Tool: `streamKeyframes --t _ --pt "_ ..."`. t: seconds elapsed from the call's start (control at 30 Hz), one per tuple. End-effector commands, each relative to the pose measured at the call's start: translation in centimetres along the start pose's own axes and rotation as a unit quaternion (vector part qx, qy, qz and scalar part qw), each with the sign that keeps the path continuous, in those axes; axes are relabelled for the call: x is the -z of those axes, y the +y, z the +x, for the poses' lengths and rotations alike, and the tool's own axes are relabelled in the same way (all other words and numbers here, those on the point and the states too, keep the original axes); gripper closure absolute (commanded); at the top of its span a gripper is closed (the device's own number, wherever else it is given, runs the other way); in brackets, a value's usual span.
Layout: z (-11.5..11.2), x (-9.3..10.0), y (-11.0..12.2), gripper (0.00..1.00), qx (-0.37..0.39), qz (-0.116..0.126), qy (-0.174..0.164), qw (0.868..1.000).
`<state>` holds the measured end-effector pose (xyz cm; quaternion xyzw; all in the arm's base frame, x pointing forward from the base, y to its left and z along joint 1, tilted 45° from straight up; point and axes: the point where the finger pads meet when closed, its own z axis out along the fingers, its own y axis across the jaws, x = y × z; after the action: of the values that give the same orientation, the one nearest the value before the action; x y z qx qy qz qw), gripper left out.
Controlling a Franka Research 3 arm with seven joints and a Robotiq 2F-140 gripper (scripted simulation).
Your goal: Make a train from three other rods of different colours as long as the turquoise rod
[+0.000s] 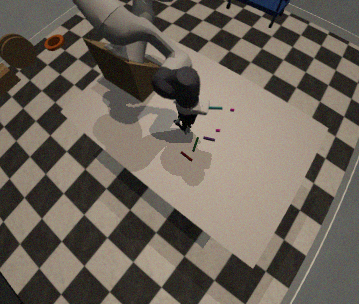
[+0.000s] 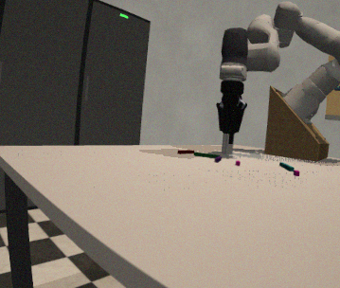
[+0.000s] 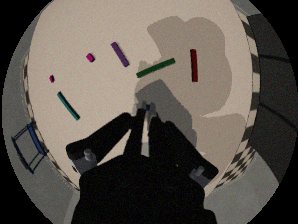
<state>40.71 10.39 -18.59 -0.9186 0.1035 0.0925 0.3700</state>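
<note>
My gripper (image 1: 185, 130) (image 2: 227, 152) (image 3: 147, 107) points down with its tips low near the table and is shut on a small blue rod (image 3: 148, 107), which shows between the fingertips in the wrist view and is hidden in the top and exterior views. A green rod (image 1: 195, 144) (image 2: 206, 154) (image 3: 156, 68) lies slanted ahead of the tips. A red rod (image 1: 186, 156) (image 2: 186, 152) (image 3: 194, 65) lies apart to its right in the wrist view. A magenta rod (image 1: 218, 130) (image 2: 238, 163) (image 3: 90, 57) lies left of the purple one; another magenta rod (image 1: 232, 110) (image 2: 296, 172) (image 3: 52, 79) lies near the turquoise rod (image 1: 215, 108) (image 2: 287, 167) (image 3: 68, 106).
A purple rod (image 1: 209, 138) (image 2: 218, 159) (image 3: 120, 54) lies close to the green rod's left end in the wrist view, with a gap. The arm's wooden base (image 1: 127, 72) (image 2: 291, 135) stands on the white table (image 1: 257, 200) (image 2: 168, 213). The arm's shadow covers the green and red rods.
</note>
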Motion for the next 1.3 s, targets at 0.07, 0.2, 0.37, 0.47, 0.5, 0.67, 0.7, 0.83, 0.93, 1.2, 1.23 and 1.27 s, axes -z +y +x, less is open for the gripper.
streamKeyframes --t 0.07,0.2,0.37,0.47,0.5,0.67,0.7,0.83,0.93,1.2,1.23,1.27 --pt "0.13 -0.42 -0.01 0.97 -0.002 0.0 0.002 1.0" --pt "0.14 -0.74 -0.01 0.97 -0.002 0.0 0.002 1.0" --pt "0.14 -0.91 -0.01 0.97 -0.002 0.0 0.002 1.0" --pt "0.14 -0.92 -0.01 0.97 -0.002 0.0 0.002 1.0" --pt "0.14 -0.92 -0.01 0.97 -0.002 0.0 0.002 1.0" --pt "0.14 -0.92 -0.01 0.97 -0.002 0.0 0.002 1.0" --pt "0.14 -0.92 -0.01 0.97 -0.002 0.0 0.002 1.0" --pt "0.14 -0.92 -0.01 0.97 -0.002 0.0 0.002 1.0" --pt "0.14 -0.92 -0.01 0.97 -0.002 0.0 0.002 1.0" --pt "0.14 -0.92 -0.01 0.97 -0.002 0.0 0.002 1.0" --pt "0.14 -0.92 -0.01 0.97 -0.002 0.0 0.002 1.0" --pt "0.14 -0.92 -0.01 0.97 -0.002 0.0 0.002 1.0"
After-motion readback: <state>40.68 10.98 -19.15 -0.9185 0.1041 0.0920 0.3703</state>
